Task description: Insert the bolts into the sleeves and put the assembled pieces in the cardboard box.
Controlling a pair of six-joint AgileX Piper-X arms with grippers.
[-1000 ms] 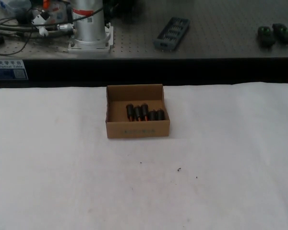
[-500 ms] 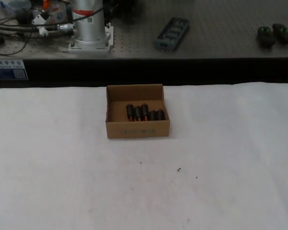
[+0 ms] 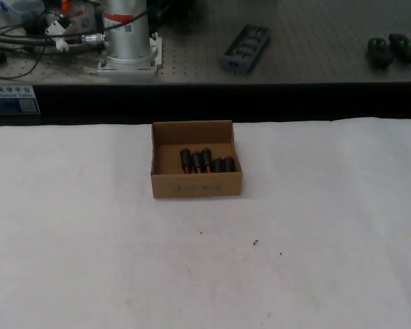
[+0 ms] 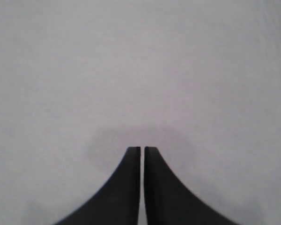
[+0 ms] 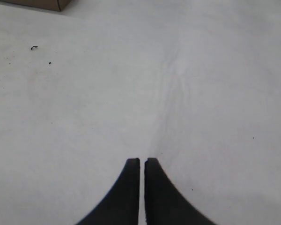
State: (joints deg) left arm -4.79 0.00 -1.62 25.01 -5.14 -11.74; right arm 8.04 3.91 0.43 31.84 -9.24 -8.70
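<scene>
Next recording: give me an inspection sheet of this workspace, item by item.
Surface: white cloth, lightly creased.
Job's things: open cardboard box holding several dark assembled pieces.
Clutter: a few dark specks on the cloth in front of the box.
Grippers: left claw shut, right claw shut, both over the cloth, nothing held.
Cables: bundle on the rear bench.
Surroundings: perforated rear bench with a metal column, grey rack and two dark objects.
</scene>
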